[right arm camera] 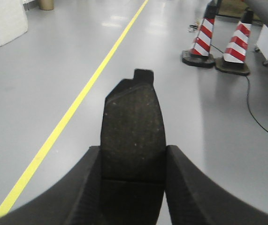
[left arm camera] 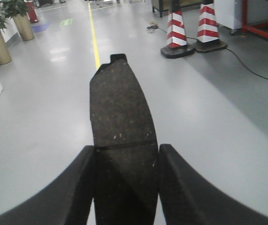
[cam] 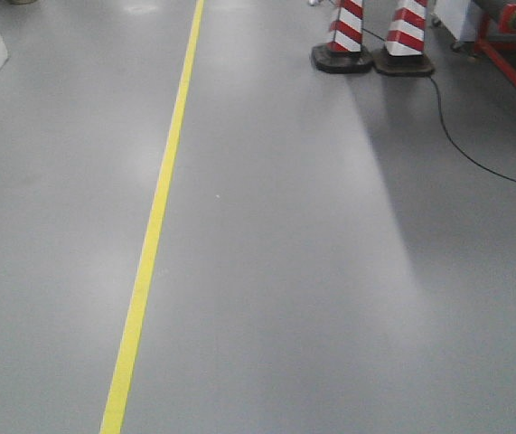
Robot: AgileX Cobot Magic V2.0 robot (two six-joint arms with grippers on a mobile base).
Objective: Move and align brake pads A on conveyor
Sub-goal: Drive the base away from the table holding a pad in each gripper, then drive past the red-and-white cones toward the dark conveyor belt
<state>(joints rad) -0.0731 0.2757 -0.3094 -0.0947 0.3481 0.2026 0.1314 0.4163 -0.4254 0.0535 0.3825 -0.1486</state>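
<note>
Left gripper [left arm camera: 126, 152] clamped on one brake pad [left arm camera: 119, 103], right gripper [right arm camera: 133, 152] clamped on second brake pad [right arm camera: 133, 117]; both centre frame, over grey floor [cam: 285, 271]. Two red-white cones [cam: 346, 36] upper right, one yellow line [cam: 154, 235].

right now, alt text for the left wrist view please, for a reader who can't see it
The left hand grips a dark brake pad that juts forward above a grey floor. A yellow line runs away behind it, with two red-and-white striped cones at upper right.
</note>
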